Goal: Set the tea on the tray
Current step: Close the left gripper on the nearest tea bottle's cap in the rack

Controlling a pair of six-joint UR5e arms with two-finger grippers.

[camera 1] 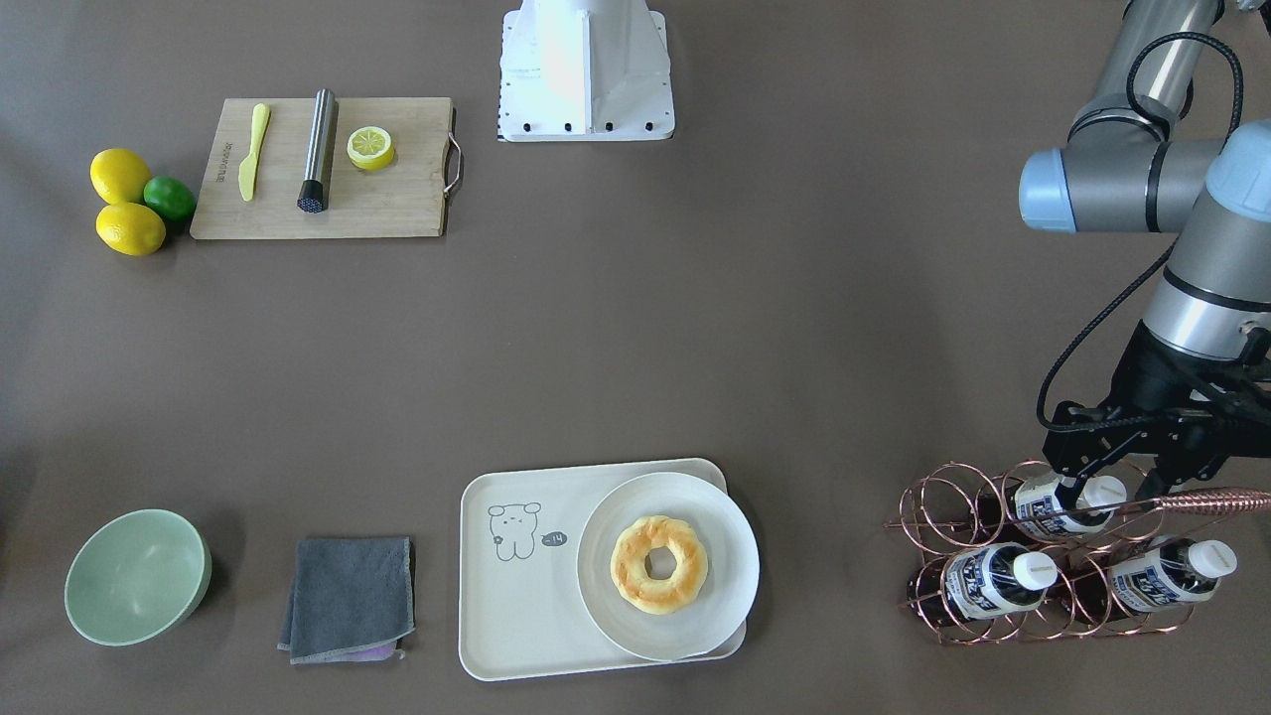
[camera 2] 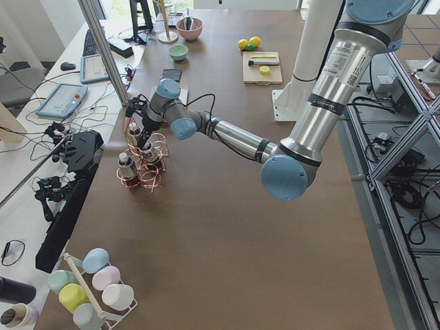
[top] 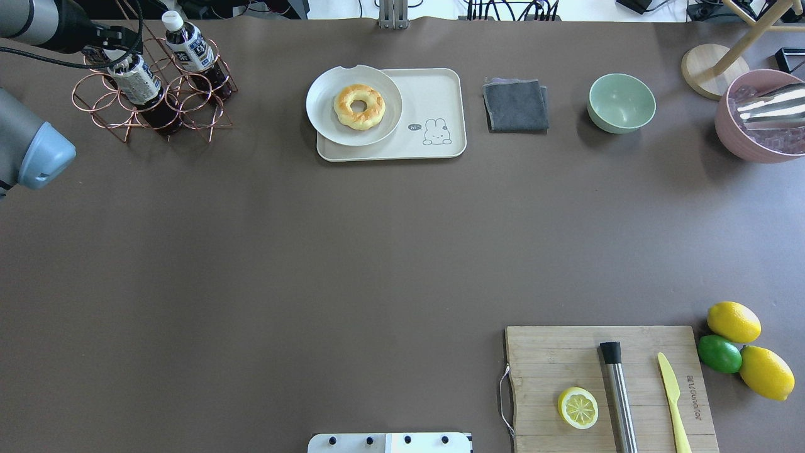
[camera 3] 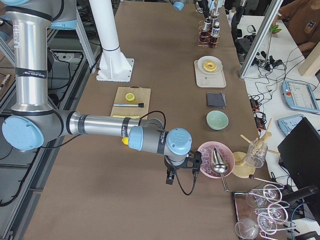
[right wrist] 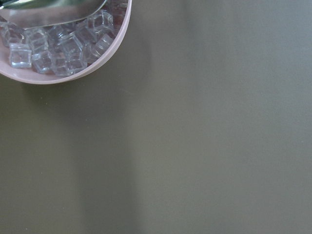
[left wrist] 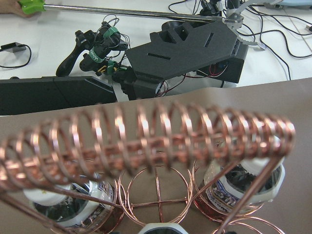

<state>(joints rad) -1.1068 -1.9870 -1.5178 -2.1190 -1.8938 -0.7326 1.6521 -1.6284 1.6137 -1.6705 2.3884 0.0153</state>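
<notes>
My left pincer hung with its fingers apart, one on each side of the tea's white cap. The tea lay in a copper rack, right under the pincer. The tray sat well off to its right. My right pincer was open.

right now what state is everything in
tea: capped, in the rack
left gripper: jaws look open, astride the tea's cap
right gripper: open
lower bottles: capped, in the rack
tray: holds the plate, no tea
plate: holds a donut
green bowl: upright, empty
cloth: folded
lemon half: cut face up
pink bowl: holds ice
</notes>
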